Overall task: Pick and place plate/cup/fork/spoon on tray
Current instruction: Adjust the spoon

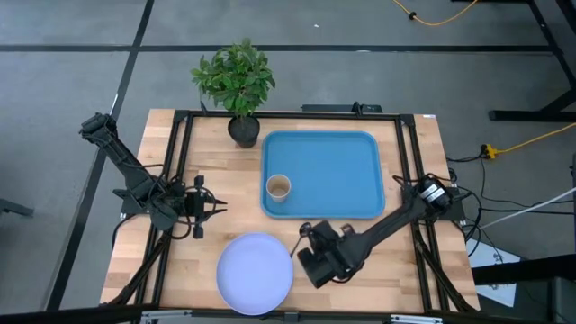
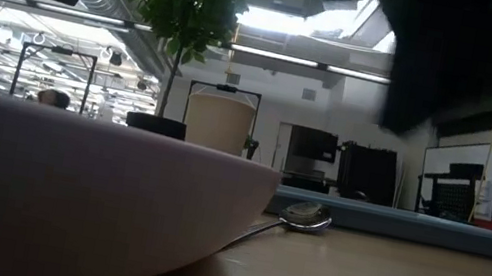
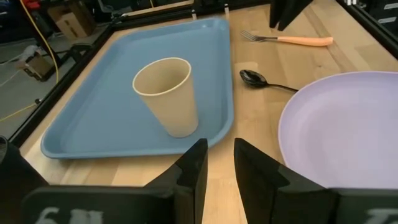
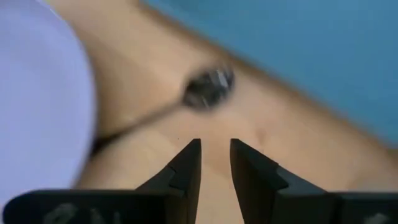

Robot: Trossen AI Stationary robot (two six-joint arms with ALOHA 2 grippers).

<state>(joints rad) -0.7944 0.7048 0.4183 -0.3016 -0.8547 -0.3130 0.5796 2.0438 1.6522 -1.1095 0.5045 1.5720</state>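
The blue tray (image 1: 333, 171) lies at the table's far middle, and the tan cup (image 1: 278, 187) stands upright in its near left corner; both also show in the left wrist view, tray (image 3: 93, 118) and cup (image 3: 168, 93). The lavender plate (image 1: 256, 272) lies on the table near the front edge. The spoon (image 3: 261, 81) lies on the wood between tray and plate, its handle running toward the plate's rim. My right gripper (image 4: 215, 146) hangs above the table beside the spoon's dark head (image 4: 208, 87), open by a narrow gap, holding nothing. My left gripper (image 3: 221, 165) waits at the table's left, narrowly open.
A fork with an orange handle (image 3: 292, 40) lies on the wood to the right of the spoon, near the tray's front edge. A potted plant (image 1: 241, 126) stands at the tray's far left corner. A black frame runs around the table.
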